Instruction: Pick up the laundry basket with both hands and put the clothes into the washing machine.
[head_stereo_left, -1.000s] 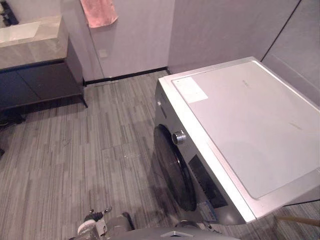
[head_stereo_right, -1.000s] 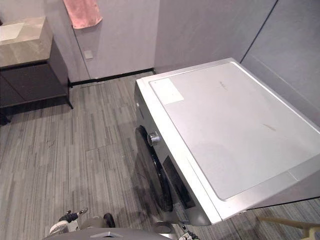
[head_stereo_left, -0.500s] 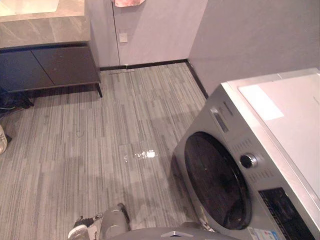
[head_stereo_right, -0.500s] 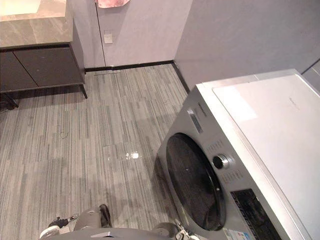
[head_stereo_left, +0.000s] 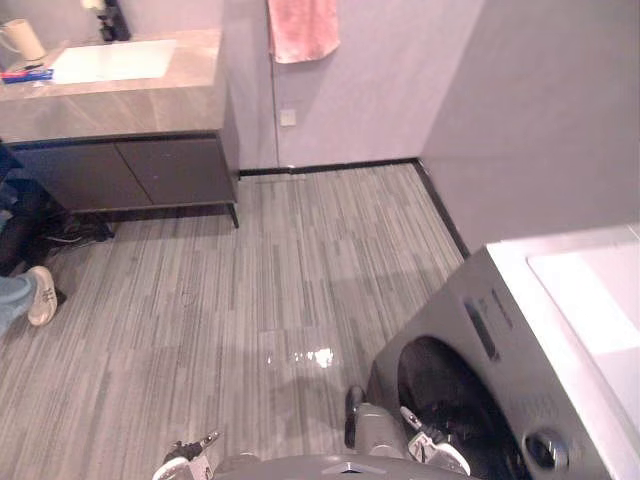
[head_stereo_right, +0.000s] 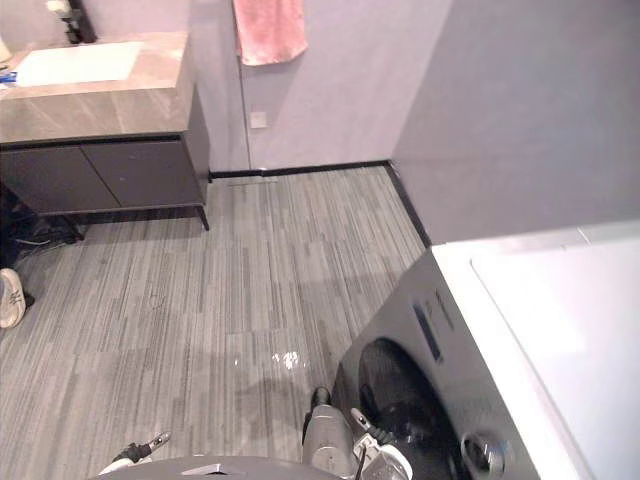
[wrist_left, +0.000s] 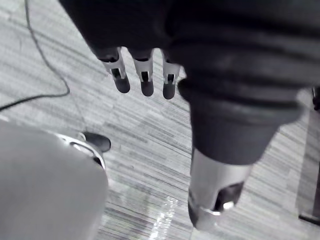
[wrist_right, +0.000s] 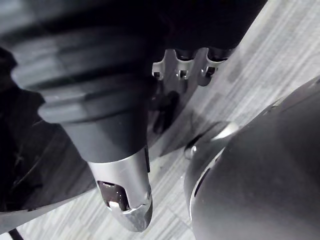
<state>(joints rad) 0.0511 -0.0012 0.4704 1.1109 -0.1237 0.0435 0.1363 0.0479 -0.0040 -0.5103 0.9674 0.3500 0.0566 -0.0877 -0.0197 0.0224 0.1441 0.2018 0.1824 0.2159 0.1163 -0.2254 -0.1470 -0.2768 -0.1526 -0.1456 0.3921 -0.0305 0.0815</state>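
Note:
The grey washing machine (head_stereo_left: 505, 330) stands at the lower right, its white top (head_stereo_right: 560, 330) running off the right edge. Its round dark door (head_stereo_left: 450, 405) faces the striped grey floor and looks closed. My left hand (wrist_left: 146, 82) hangs over the floor with straight fingers and a straight thumb (wrist_left: 215, 190), holding nothing. My right hand (wrist_right: 181, 67) hangs beside a dark glossy surface, its fingers relaxed and its thumb (wrist_right: 122, 195) straight, also holding nothing.
A dark vanity with a stone top and white sink (head_stereo_left: 110, 62) stands at the far left. A pink towel (head_stereo_left: 303, 28) hangs on the back wall. A person's leg and white shoe (head_stereo_left: 40, 295) show at the left edge. A shiny spot (head_stereo_left: 300, 357) marks the floor.
The camera has swung left: the washing machine now sits in the lower right corner, and the vanity, towel and person's leg show more fully. No thing has visibly moved.

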